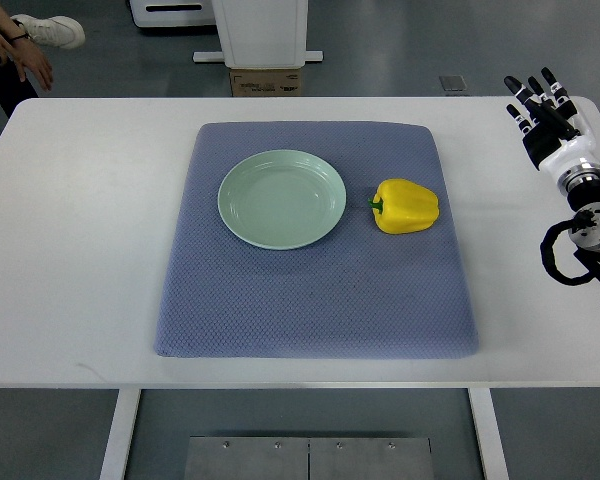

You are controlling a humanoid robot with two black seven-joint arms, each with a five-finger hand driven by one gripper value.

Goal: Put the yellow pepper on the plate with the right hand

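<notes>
Blue mat (310, 300) holds yellow pepper (407, 206) (beside plate (281, 198)); right hand (542, 105) open.

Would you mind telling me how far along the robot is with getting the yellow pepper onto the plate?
Nothing looks done yet. The yellow pepper lies on the blue mat, just right of the empty green plate and not touching it. Nothing is in hand: the right hand is open over the table's far right edge, well away from the pepper. Reaching, grasping, lifting and placing all remain.

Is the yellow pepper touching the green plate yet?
Apart. The top view shows the yellow pepper lying on the blue mat just right of the plate, with a strip of mat visible between them.
</notes>
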